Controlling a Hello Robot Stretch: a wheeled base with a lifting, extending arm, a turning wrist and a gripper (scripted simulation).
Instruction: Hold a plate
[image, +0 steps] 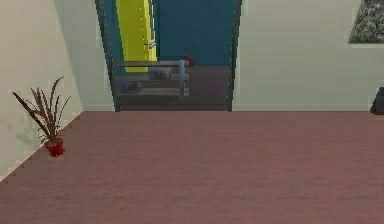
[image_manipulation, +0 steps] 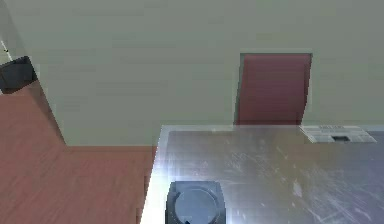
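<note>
How the gripper's jaws stand cannot be told.

In the arm side view, a table with a scuffed grey metal top is seen from above. At the table's near edge, close to its left corner, a dark square thing with a paler round middle lies on the top and is cut off by the picture's bottom edge. Whether this is the plate cannot be told. At the table's far edge, toward its right corner, a white paper with dark print lies flat, well apart from the dark square thing. Behind the far edge a dark red chair is set against a cream wall. A red-brown floor is seen left of the table. At the picture's left edge, a black box stands on that floor beside the wall.

In the forward view, the same red-brown floor is spread across the lower half. Straight ahead, a dark-framed doorway is seen, with a blue wall beyond and a yellow strip to its left. A grey rack stands across the doorway's lower part, and a small red thing is seen at the rack's right end. A spiky plant in a red pot stands by the left wall. A picture hangs at the upper right.
</note>
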